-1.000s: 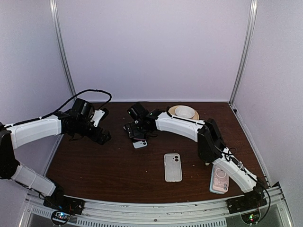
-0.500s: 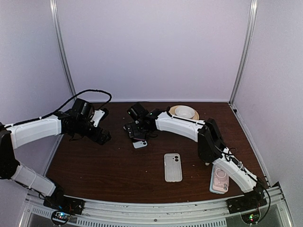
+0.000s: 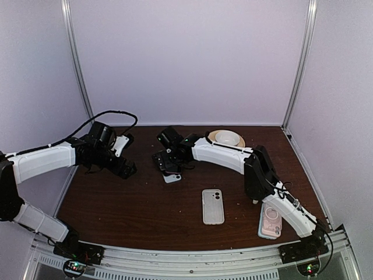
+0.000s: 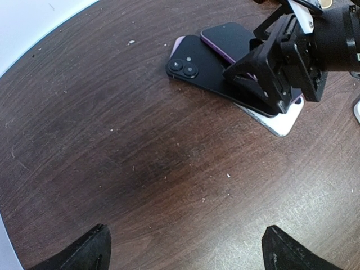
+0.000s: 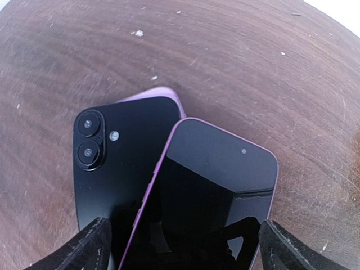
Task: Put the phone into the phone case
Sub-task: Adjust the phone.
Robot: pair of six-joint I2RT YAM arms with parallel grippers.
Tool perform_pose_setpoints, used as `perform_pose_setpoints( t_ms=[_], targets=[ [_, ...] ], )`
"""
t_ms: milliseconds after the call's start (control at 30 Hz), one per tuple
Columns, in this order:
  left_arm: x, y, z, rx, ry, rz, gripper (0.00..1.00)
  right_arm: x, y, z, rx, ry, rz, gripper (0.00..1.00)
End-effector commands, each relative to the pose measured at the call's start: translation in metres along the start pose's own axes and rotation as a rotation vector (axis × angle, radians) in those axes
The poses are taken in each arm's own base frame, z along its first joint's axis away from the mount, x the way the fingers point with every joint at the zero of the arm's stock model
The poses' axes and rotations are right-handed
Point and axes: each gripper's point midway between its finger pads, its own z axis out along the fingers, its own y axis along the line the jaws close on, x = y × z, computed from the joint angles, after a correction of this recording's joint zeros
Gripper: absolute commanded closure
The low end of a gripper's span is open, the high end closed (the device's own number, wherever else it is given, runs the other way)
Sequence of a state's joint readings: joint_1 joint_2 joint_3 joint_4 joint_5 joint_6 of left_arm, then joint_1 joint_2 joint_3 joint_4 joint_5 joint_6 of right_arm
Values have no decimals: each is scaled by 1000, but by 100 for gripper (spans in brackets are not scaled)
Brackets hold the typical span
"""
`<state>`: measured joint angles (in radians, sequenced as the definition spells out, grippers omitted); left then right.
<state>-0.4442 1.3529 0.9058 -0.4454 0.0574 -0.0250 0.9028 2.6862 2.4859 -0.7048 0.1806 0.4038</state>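
Three phones lie stacked at the table's back middle [image 3: 172, 176]. On top is a purple phone [image 5: 219, 185], screen up. It rests on a black phone [image 5: 121, 163] that lies back up with two lenses showing. My right gripper [image 5: 183, 247] is open, one finger on each side of the purple phone's near end; whether the fingers touch it I cannot tell. A clear phone case [image 3: 213, 206] lies flat nearer the front, apart from the stack. My left gripper [image 4: 185, 250] hangs open over bare wood to the left of the stack, holding nothing.
A pale bowl [image 3: 227, 139] stands at the back right. A pink case or phone with a ring mark [image 3: 270, 221] lies front right beside the right arm. Under the stack a white slab [image 4: 281, 121] sticks out. White walls close in the table.
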Motion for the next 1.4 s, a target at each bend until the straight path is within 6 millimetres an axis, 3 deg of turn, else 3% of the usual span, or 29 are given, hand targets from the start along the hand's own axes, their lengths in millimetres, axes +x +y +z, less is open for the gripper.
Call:
perform_pose_setpoints(
  t_ms=[0, 200, 500, 633, 800, 900, 1100, 1367],
  targets=[
    [-16, 2, -11, -1, -53, -2, 2, 32, 15, -14, -67, 104, -129, 9],
    [-16, 2, -13, -1, -56, 0, 3, 65, 7, -26, -57, 187, -228, 11],
    [-16, 2, -13, 1, -58, 0, 2, 82, 12, -56, -68, 210, -330, 6],
    [-17, 2, -14, 1, -60, 2, 2, 71, 12, -64, -68, 191, -299, 1],
    [-17, 1, -14, 6, -61, 2, 2, 41, 17, -79, -115, 135, -160, 0],
    [-17, 1, -14, 7, -60, 1, 2, 26, 8, -82, -96, 104, -59, 1],
    [-16, -1, -13, 16, -58, 0, 3, 21, -20, -67, 57, 97, 94, 0],
    [-15, -3, -10, 28, -48, -3, 2, 21, -15, -46, 105, 66, 199, 1]
  ],
)
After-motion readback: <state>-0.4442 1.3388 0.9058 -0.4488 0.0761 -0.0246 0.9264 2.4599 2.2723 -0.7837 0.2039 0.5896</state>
